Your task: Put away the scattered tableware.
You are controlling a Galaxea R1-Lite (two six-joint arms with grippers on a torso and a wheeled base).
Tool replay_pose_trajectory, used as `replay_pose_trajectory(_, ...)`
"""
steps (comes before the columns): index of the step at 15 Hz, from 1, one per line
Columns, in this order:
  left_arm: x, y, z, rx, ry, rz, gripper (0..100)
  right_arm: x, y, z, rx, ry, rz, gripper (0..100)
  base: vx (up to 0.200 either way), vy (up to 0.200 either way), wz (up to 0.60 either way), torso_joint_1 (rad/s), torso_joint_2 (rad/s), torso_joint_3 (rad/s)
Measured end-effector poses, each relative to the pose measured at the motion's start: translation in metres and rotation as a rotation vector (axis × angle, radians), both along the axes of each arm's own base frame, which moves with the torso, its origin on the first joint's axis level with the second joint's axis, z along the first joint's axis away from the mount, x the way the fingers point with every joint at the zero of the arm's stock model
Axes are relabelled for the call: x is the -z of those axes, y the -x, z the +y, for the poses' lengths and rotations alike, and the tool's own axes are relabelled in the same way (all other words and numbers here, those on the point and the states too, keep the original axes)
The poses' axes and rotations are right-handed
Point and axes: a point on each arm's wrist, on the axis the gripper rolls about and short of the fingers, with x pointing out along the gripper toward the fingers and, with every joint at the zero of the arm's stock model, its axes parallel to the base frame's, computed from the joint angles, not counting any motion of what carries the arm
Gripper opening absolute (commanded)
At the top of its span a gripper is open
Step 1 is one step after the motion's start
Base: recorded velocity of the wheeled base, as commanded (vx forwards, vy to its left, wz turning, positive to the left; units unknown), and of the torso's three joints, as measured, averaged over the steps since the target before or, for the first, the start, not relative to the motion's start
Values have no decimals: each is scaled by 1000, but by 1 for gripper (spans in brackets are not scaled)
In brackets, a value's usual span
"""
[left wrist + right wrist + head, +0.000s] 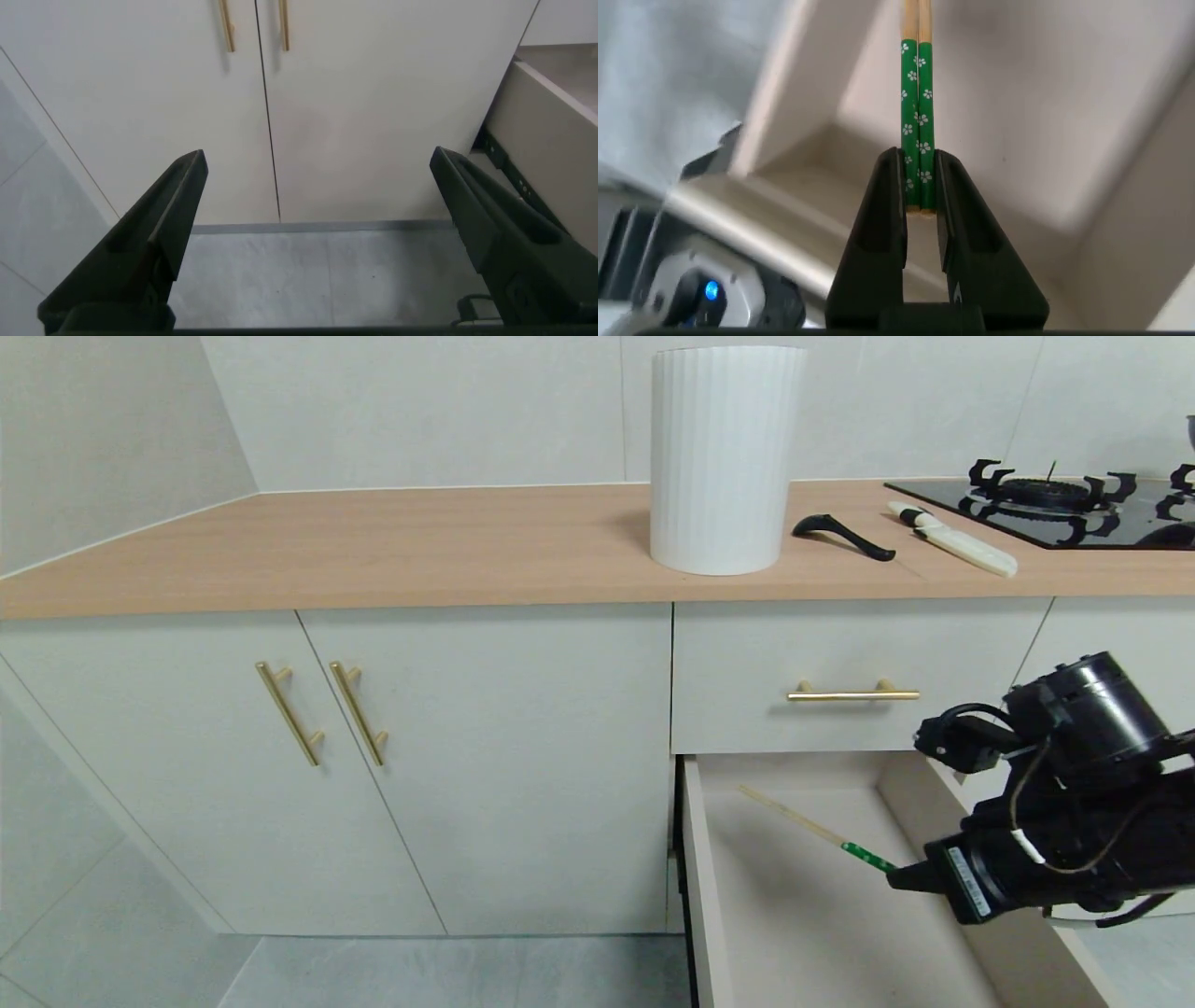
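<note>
Pale wooden chopsticks (915,93), green flower-dotted ends, pinched in right claw (919,166)

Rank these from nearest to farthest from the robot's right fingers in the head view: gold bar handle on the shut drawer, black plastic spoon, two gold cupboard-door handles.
From the right fingers, shut on green-ended chopsticks:
1. Gold bar handle on the shut drawer, directly above.
2. Black plastic spoon, up on the wooden counter.
3. Two gold cupboard-door handles, far to the robot's left.
</note>
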Motion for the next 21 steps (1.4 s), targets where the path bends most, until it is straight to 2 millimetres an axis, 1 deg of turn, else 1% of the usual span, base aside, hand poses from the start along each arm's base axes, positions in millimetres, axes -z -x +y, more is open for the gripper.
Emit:
replay_pose_trajectory(2, 0, 0, 0, -1, 0, 0, 100, 15, -22, 11, 73, -18, 40, 0, 0, 0, 0, 0, 0, 0)
replay_pose_trajectory(4, 0, 0, 0, 0, 0, 0, 100, 33, -42, 22, 128, -41, 40, 0, 0, 0, 0, 0, 0, 0)
replay_pose_trajectory(8, 0, 0, 0, 0, 0, 0, 100, 74, -66, 39, 221, -4, 60, 0, 0, 0, 0, 0, 0, 0)
replay_pose_trajectory(10, 0, 0, 0, 0, 1, 0, 100, 92, -72, 44, 244, 27, 87, 0, 0, 0, 0, 0, 0, 0)
replay_pose_trajectory(13, 0, 0, 0, -1, 0, 0, 100, 110, -77, 49, 261, 65, 119, 0, 0, 0, 0, 0, 0, 0)
replay_pose_trajectory(21, 0, 0, 0, 0, 0, 0, 100, 141, -80, 59, 246, 100, 166, 0, 0, 0, 0, 0, 0, 0)
